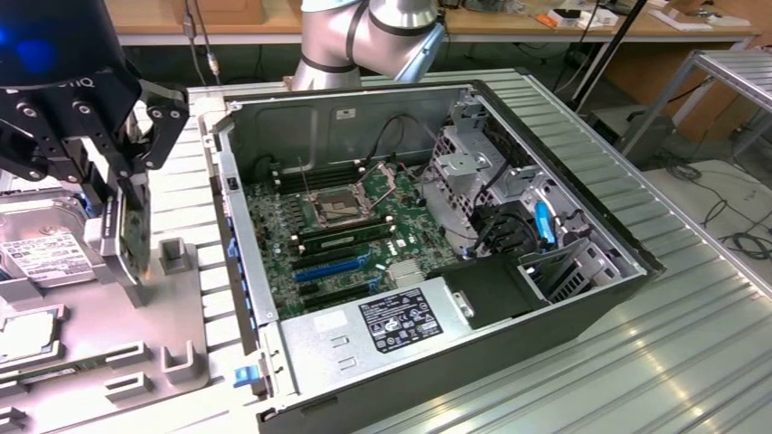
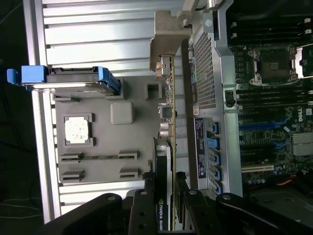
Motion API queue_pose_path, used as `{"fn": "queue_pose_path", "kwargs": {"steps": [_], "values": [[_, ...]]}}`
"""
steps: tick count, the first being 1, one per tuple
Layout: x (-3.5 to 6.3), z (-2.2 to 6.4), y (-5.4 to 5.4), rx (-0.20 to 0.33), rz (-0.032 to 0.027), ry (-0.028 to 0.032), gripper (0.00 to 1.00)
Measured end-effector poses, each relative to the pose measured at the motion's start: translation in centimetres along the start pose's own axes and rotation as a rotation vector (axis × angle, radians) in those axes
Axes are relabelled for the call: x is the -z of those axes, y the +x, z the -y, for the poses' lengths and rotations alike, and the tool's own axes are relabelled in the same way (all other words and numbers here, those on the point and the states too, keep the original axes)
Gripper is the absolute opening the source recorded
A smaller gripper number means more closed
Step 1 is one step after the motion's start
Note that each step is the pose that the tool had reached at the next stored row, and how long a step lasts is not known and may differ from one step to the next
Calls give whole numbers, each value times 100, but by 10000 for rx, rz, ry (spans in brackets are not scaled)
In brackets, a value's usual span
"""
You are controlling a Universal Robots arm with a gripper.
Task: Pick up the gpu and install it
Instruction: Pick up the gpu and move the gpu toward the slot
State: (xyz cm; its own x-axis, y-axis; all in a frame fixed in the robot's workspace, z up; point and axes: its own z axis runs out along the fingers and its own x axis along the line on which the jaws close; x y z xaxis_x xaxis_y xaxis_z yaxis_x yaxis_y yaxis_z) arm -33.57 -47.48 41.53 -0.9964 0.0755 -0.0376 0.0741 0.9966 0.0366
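The gpu [image 1: 130, 231] stands on edge over the grey holder tray [image 1: 181, 307], at the exterior view's left, beside the open computer case. In the wrist view it appears edge-on as a thin dark card [image 2: 168, 147] with its silvery bracket [image 2: 168, 41] at the far end. My black gripper [image 1: 121, 181] comes down from above and is shut on the gpu, with one finger [image 2: 146, 200] on each side of the card [image 2: 165, 200]. I cannot tell whether the card's lower edge is free of the tray.
The open case [image 1: 567, 298] holds the motherboard [image 1: 350, 217] with blue slots [image 1: 332, 268] and a power supply [image 1: 399, 321]. On the tray sit a labelled, blue-railed hard drive [image 2: 63, 78] and a processor [image 2: 77, 129]. The case wall [image 1: 241, 235] rises right beside the gpu.
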Motion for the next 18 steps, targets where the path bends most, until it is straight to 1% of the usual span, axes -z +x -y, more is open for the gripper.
{"fn": "queue_pose_path", "kwargs": {"steps": [9, 14, 18], "values": [[67, -3, -3, 0, 0, 0, 27], [70, -3, -4, 1, -1, 1, 27], [69, -6, -34, 1, -1, 0, 27]]}}
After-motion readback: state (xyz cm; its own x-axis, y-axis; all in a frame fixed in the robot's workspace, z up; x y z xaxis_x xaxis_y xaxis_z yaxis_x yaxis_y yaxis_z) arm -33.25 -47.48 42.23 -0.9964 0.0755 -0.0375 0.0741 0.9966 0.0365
